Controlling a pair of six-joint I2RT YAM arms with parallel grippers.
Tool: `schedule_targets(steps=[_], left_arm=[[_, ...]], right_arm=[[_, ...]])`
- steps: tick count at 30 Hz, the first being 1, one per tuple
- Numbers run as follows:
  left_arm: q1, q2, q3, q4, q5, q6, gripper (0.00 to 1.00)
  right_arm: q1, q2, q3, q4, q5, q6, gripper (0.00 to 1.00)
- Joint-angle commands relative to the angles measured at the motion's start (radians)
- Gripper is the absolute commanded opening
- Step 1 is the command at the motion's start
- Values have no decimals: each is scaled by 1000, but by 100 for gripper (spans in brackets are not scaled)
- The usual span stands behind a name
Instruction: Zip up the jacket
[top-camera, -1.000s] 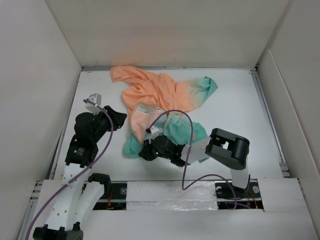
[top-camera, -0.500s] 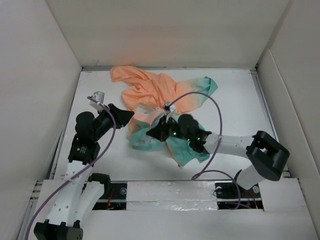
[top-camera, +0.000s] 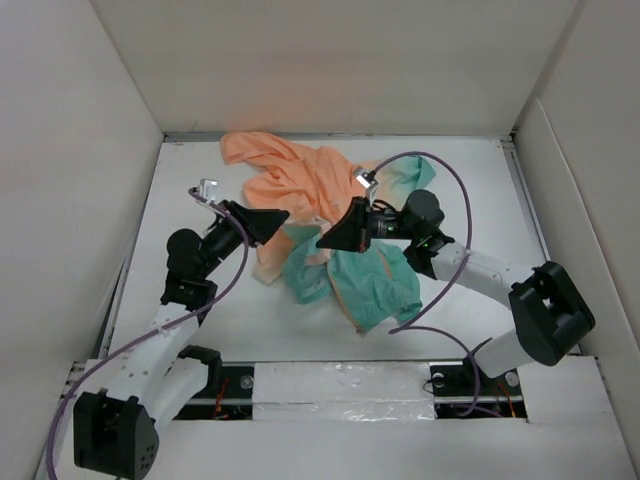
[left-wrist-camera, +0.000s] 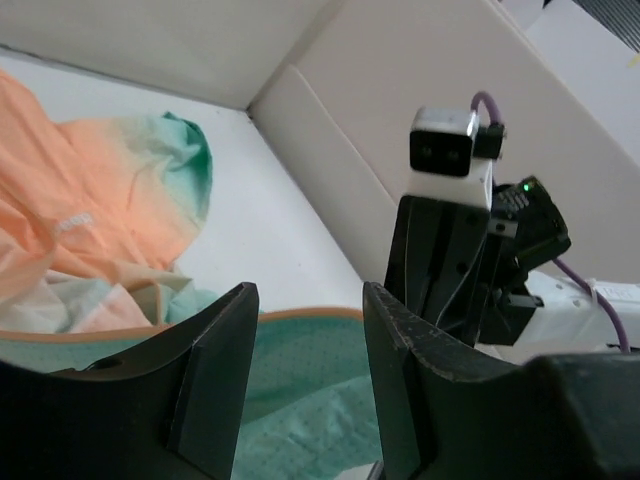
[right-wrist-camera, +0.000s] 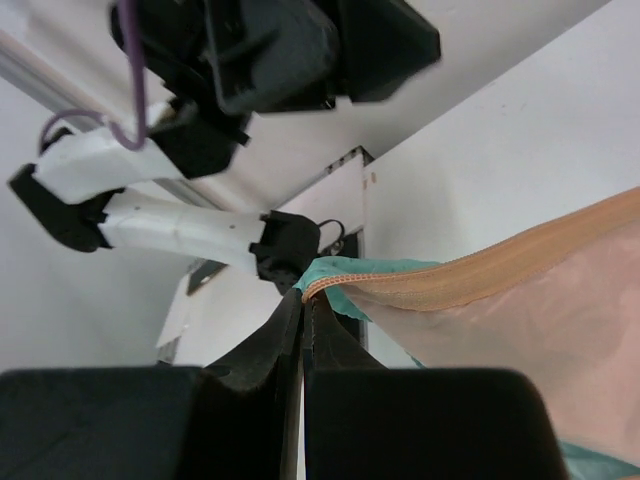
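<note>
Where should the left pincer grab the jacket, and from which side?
Probably the orange-edged border of the jacket, which the right pincer pinches and holds up. It is a thin, taut strip facing the open left pincer, so come in from the left, with one finger on each face of the cloth.
</note>
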Motion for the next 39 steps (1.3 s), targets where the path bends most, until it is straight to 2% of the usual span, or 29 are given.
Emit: schedule_targets(steps=[1, 4, 5, 7, 8, 10, 14, 18, 26, 39], left_arm=[[-125, 54, -26, 203, -90, 40, 43], [-266, 84, -92, 364, -121, 107, 43], [-295, 49, -104, 346, -144, 140, 43], [-373, -13, -109, 221, -291, 221, 44], [-392, -59, -108, 125, -329, 287, 45], [-420, -82, -94, 41, -374, 324, 51], [-506, -110, -100, -4, -435, 358, 56], [-515, -96, -95, -30, -423, 375, 54], [-515, -73, -100, -67, -434, 393, 52], [-515, 5, -62, -42, -321, 358, 47]], right_arm=[[-76, -20, -8, 171, -124, 190, 0], [-125, 19, -57, 286, -146, 303, 0], [-126, 31, -67, 329, -149, 332, 0], [-141, 72, -83, 425, -161, 407, 0], [-141, 88, -87, 468, -172, 434, 0], [-141, 121, -86, 571, -183, 509, 0], [-141, 201, -78, 767, -191, 632, 0], [-141, 229, -90, 832, -177, 687, 0], [-123, 227, -89, 850, -174, 712, 0], [-123, 260, -77, 912, -169, 759, 0]])
